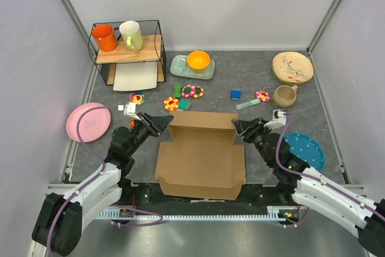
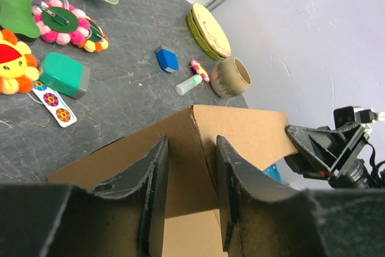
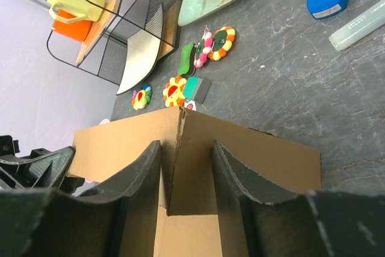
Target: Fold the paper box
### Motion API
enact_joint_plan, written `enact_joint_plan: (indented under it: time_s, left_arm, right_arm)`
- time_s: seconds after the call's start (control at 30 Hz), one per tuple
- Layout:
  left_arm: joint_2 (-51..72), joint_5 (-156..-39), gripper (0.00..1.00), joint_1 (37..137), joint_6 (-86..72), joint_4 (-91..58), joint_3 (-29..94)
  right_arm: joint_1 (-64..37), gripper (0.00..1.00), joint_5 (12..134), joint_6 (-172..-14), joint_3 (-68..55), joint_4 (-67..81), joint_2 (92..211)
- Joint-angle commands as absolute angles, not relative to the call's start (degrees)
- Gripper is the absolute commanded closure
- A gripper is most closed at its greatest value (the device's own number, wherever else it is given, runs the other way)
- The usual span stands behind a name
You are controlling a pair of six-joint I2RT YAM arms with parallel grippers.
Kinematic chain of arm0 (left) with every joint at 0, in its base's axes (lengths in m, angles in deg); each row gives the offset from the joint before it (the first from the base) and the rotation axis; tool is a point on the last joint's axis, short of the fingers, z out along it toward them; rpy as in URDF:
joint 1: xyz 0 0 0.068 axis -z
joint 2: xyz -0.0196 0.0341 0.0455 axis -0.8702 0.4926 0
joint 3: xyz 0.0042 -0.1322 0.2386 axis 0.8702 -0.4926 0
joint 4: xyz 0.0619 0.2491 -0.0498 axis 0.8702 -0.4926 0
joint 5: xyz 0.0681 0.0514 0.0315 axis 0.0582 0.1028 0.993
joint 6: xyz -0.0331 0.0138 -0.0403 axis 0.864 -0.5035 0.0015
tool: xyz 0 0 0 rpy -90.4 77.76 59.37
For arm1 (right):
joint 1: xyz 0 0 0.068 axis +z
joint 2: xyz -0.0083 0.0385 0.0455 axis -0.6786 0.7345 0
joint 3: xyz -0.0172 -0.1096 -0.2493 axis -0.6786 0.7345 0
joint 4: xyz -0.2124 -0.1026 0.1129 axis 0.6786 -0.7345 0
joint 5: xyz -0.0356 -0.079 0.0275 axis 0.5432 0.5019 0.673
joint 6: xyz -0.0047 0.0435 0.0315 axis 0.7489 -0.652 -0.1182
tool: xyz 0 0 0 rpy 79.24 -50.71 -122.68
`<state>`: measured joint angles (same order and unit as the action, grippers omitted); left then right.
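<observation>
Top view: the paper box (image 1: 201, 161) lies on the table (image 1: 252, 85), back wall raised. The left gripper (image 1: 163, 123) is at its back-left corner, the right gripper (image 1: 239, 126) at its back-right. Left wrist: fingers (image 2: 153, 179) spread, straddling the box's corner flap. Right wrist: fingers (image 3: 225, 173) spread too, straddling its other corner.

There is one paper box (image 1: 201, 157). There are two grippers, the left gripper (image 1: 167, 122) and the right gripper (image 1: 237, 126). There are three mugs: an orange mug (image 1: 105, 37), a pale yellow mug (image 1: 132, 35) and a brown mug (image 1: 284, 96). There are three round plates: a pink plate (image 1: 88, 121), a blue plate (image 1: 304, 150) and a tan plate (image 1: 292, 67). There is one green tray (image 1: 179, 67) and one yellow bowl (image 1: 198, 60). There are at least five flower toys (image 1: 137, 97) (image 1: 171, 103) (image 1: 192, 91) (image 1: 263, 95). There is one wire shelf (image 1: 150, 52), one white sheet (image 1: 133, 78), one blue block (image 1: 236, 94) and one teal block (image 1: 184, 105).
</observation>
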<state>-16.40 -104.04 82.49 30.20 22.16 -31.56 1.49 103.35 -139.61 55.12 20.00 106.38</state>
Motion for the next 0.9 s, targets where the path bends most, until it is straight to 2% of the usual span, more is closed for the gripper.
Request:
enact_joint_plan:
  time_s: [0.0,0.13,0.23,0.27,0.33,0.37,0.4,0.63,0.87]
  left_arm:
    - [-15.36,-105.10,0.92,83.60,28.26,4.41,-39.00]
    - [-17.55,-104.75,0.93,83.60,27.73,0.90,-36.72]
    - [-21.15,-104.13,0.89,83.60,27.82,-2.96,-33.82]
    - [-21.95,-103.61,0.86,83.60,27.99,-4.89,-31.90]
    - [-23.62,-102.99,0.73,83.51,27.73,-6.83,-29.78]
    - [-23.89,-102.38,0.67,83.60,27.38,-7.97,-27.42]
    - [-24.15,-102.02,0.58,83.51,27.12,-10.25,-26.18]
    - [-23.19,-98.60,0.39,83.51,23.60,-19.48,-15.72]
    - [-23.36,-93.23,0.19,83.43,20.70,-26.17,-3.87]
  right_arm:
    - [5.95,0.70,102.15,-142.19,58.45,-3.71,112.77]
    - [6.57,0.67,103.12,-140.88,55.73,-4.50,113.92]
    - [6.57,0.61,104.61,-139.65,53.01,-6.08,111.99]
    - [6.57,0.54,105.06,-139.21,52.12,-6.61,111.63]
    - [6.57,0.47,106.29,-138.07,49.23,-8.54,111.02]
    - [6.57,0.40,107.68,-137.71,48.17,-10.11,110.93]
    - [6.66,0.38,108.31,-137.27,47.11,-10.91,110.84]
    - [6.48,0.19,114.90,-130.44,34.74,-16.98,109.26]
    - [6.57,0.12,120.35,-114.81,19.96,-21.82,113.64]
